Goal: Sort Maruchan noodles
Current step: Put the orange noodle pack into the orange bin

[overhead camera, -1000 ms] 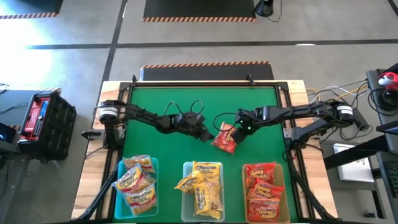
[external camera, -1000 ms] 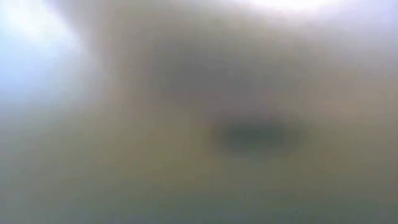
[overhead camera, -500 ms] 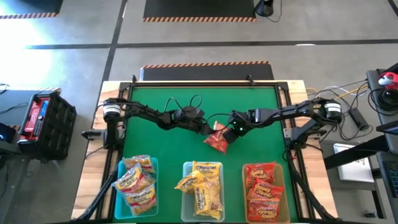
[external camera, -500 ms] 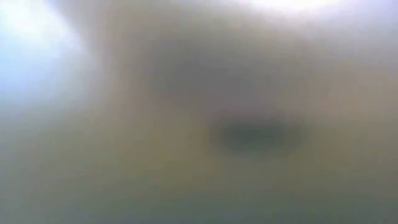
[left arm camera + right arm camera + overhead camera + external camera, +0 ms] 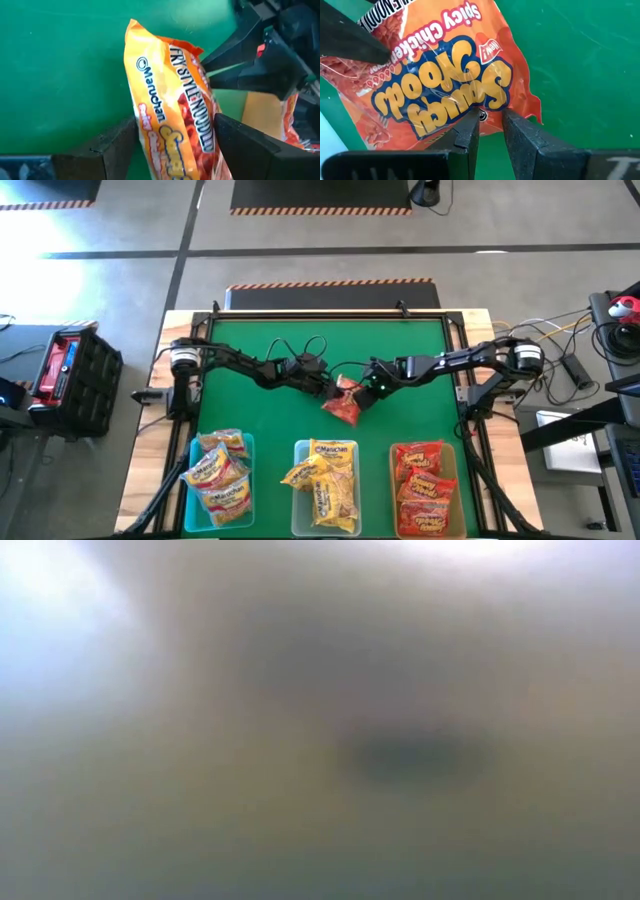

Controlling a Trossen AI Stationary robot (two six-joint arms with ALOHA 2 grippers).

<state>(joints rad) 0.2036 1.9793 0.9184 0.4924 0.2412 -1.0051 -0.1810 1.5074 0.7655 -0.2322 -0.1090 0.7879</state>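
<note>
I am watching a red-orange noodle packet [image 5: 345, 402] hanging over the green desk [image 5: 250, 340] at mid-frame in the high view. My right gripper [image 5: 368, 387] is pinching the packet's edge between nearly closed fingers. My left gripper [image 5: 330, 388] is standing wide open, its fingers [image 5: 112, 145] flanking the packet's other end without clamping it.

Even bright light overhead; the low view is wholly blurred.

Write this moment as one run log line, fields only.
right gripper: shut on red packet | left gripper: open around it | bins: three, filled
</note>
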